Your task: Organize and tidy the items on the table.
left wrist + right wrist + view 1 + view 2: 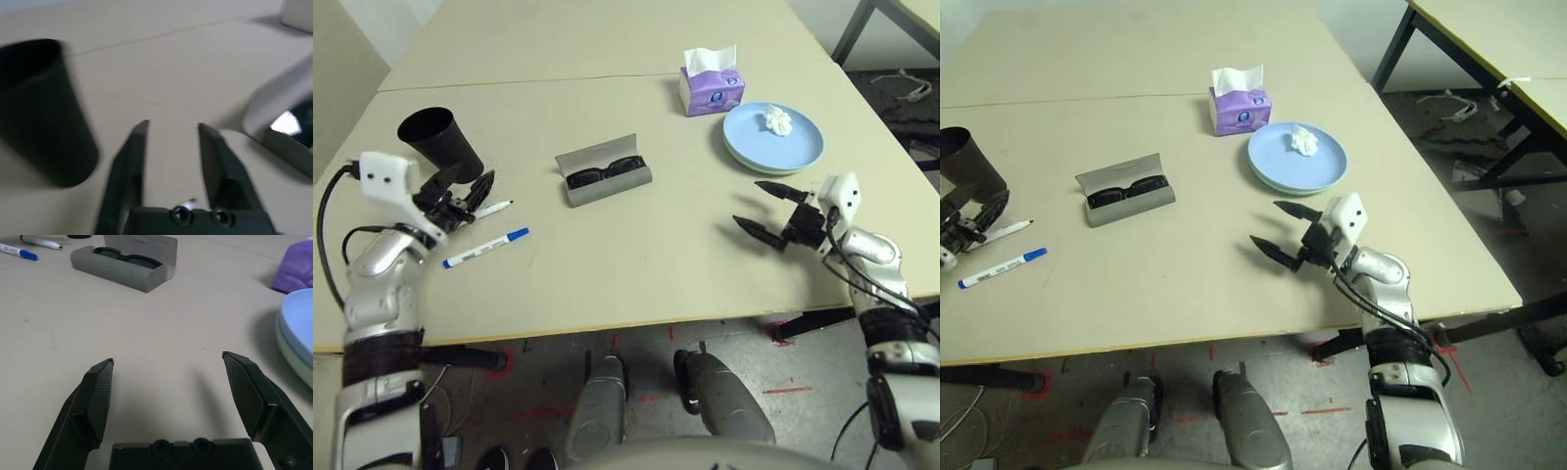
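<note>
On the pale desk [607, 264], the grey glasses case [604, 176] lies open near the middle, its long axis running side to side and slightly up toward the right; the black sunglasses [602, 173] sit inside along the same line.

To the left, the black cup [440, 140] stands mouth upward, leaning a little to the left. Just in front of it lies the black-capped marker [494, 209], running left-right, its cap tip pointing right and slightly away from the robot. The blue-capped marker [486, 248] lies nearer the robot, roughly parallel, blue cap at the right end.

On the right, the blue plate [773, 137] is stacked on the green plate [754, 164], whose rim peeks out below. The crumpled tissue [776, 121] rests on the blue plate. A purple tissue box [711, 86] stands just beside the plates on the far left.

The left pincer [475, 196] hovers at the cup's base over the black-capped marker, fingers [128, 166] narrowed but parted, nothing between them. The right pincer [766, 211] points left in front of the plates, spread wide and empty.
</note>
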`<action>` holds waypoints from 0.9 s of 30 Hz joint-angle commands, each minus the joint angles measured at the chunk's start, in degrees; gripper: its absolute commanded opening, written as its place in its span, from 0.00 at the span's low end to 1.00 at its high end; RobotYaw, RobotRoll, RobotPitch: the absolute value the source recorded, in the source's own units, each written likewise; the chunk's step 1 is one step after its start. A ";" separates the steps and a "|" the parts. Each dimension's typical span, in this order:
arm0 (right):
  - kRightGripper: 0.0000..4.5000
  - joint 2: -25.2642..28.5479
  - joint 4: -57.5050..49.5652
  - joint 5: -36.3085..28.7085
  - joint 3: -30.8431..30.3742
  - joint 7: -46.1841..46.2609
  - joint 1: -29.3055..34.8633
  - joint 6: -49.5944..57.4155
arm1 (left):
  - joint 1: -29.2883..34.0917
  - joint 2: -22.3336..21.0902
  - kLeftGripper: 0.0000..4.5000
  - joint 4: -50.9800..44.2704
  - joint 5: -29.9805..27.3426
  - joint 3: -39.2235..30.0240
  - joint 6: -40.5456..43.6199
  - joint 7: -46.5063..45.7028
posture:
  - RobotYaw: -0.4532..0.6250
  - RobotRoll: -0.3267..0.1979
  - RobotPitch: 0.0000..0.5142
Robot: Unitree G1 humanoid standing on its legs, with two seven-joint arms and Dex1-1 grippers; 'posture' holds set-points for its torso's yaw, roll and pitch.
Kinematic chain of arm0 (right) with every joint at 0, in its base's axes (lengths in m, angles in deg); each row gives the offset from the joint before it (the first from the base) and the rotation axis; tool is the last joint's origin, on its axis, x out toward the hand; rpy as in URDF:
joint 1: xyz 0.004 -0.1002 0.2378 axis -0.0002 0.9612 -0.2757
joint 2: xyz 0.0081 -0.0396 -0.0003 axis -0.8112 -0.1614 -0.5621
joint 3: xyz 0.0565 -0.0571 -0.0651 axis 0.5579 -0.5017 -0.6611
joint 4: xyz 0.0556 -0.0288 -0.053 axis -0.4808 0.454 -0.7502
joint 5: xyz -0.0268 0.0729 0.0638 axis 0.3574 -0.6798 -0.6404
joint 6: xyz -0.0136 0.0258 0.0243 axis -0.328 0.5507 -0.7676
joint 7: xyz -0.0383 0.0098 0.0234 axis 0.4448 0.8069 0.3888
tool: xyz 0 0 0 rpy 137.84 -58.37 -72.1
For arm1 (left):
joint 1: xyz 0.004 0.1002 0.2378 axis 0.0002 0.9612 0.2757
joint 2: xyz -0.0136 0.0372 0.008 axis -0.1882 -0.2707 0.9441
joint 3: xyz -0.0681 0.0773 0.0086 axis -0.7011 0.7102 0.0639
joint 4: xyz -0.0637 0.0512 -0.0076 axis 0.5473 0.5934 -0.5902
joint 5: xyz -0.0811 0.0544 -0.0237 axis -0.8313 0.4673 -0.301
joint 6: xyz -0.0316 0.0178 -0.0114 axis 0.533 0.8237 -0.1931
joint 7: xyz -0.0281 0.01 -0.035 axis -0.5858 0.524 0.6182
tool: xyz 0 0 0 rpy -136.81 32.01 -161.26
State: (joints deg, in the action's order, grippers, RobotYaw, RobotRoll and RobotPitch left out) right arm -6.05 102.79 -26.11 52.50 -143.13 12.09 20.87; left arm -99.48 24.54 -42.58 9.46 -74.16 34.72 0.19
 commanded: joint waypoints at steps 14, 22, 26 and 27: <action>1.00 -1.40 -6.66 -1.44 -2.26 0.42 5.35 2.02 | -11.30 3.89 0.01 18.58 4.83 2.90 -8.60 -5.12 | 0.25 0.62 0.42; 1.00 -0.77 -9.44 -1.38 -3.67 -1.48 7.93 1.39 | -18.28 6.18 0.01 29.04 6.46 4.66 -13.25 -4.86 | 0.23 0.62 0.40; 1.00 -0.68 -10.62 -1.44 -3.93 -1.00 8.78 1.76 | -20.61 7.13 0.01 32.29 6.89 5.59 -15.05 -3.27 | 0.22 0.62 0.40; 1.00 -0.62 -10.81 -1.42 -3.96 -0.96 8.91 1.81 | -20.88 7.25 0.01 32.64 7.01 5.83 -15.47 -2.42 | 0.21 0.62 0.40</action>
State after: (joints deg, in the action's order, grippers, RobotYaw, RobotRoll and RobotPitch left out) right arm -7.17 93.02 -27.49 49.03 -144.17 20.10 22.70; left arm -120.30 31.64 -11.51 15.87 -69.19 20.45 -3.58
